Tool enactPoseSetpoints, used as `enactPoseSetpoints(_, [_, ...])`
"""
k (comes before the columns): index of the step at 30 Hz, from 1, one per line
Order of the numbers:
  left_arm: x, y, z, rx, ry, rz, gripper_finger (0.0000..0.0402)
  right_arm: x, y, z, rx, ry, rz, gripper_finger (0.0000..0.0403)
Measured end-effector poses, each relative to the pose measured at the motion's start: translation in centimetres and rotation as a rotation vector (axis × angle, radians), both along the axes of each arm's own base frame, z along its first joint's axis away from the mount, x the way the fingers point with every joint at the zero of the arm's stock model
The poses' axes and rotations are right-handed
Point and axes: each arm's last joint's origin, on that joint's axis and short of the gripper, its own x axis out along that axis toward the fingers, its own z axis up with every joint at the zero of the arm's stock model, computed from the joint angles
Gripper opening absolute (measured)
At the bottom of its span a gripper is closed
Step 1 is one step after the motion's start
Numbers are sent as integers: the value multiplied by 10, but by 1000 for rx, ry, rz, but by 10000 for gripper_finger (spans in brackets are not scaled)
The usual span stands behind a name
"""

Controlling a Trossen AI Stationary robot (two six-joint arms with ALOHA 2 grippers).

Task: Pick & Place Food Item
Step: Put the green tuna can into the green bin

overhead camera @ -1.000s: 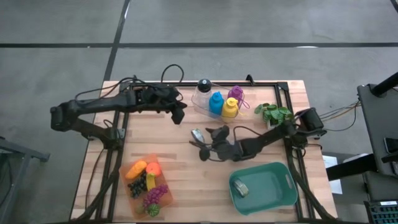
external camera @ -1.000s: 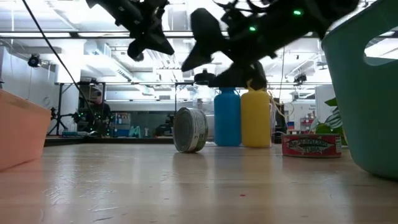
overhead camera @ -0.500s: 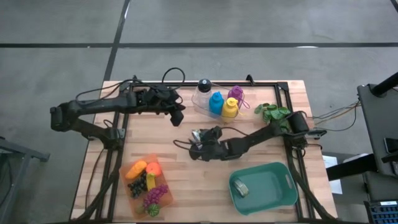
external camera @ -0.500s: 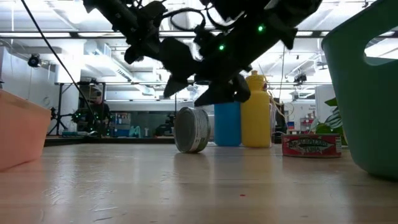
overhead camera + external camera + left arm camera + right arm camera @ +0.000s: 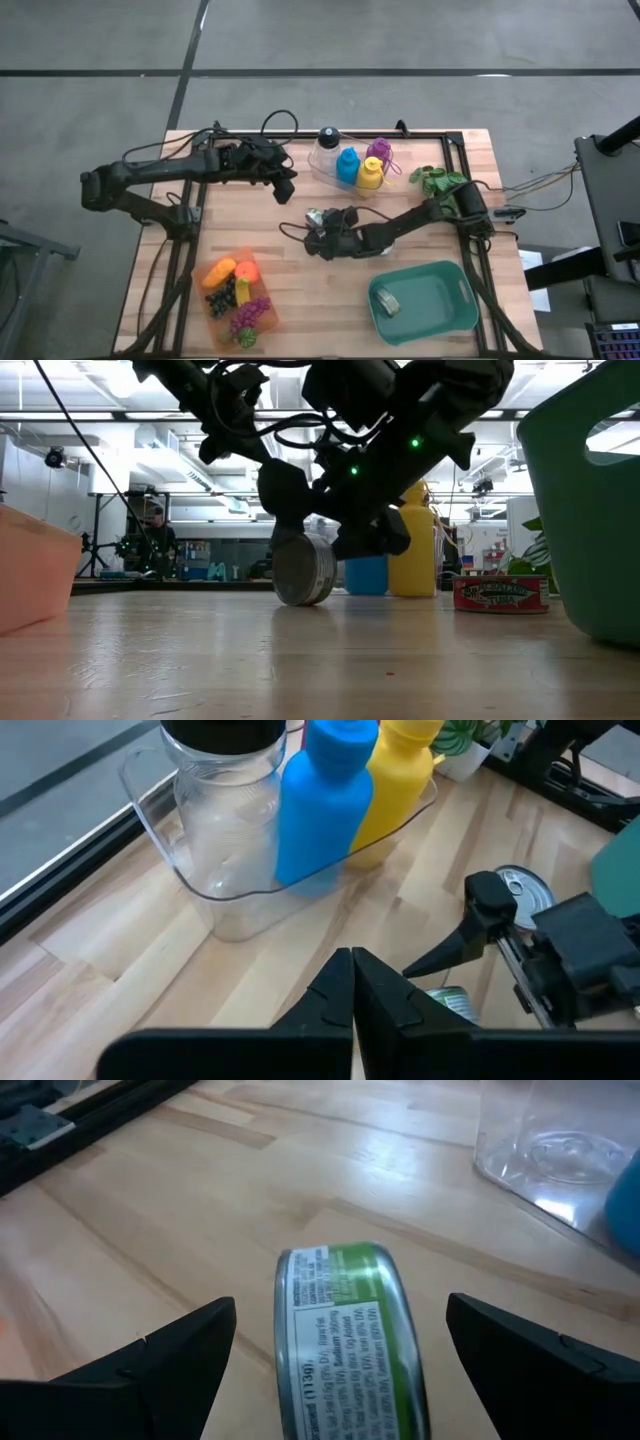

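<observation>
Green-labelled round metal can [image 5: 345, 1345] lies on its side on the tabletop [image 5: 300, 300], near the table's middle. Right end effector [image 5: 335, 1355] straddles it, fingers apart. Rigid, smooth, likely rolls; grip flat ends.

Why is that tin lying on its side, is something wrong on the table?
The green-labelled tin does look odd: it rests on its curved side near the table's middle, not upright, so it could roll. The right tool straddles it with fingers open, not yet gripping. Nothing looks spilled or broken.
</observation>
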Motion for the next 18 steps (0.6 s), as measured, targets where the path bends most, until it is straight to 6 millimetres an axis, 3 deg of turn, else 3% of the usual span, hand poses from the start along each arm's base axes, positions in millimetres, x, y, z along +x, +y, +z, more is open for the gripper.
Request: enactPoseSetpoints(18, [-1,2,0,2,0,8,1,1,0,-3,-2,1,0,358])
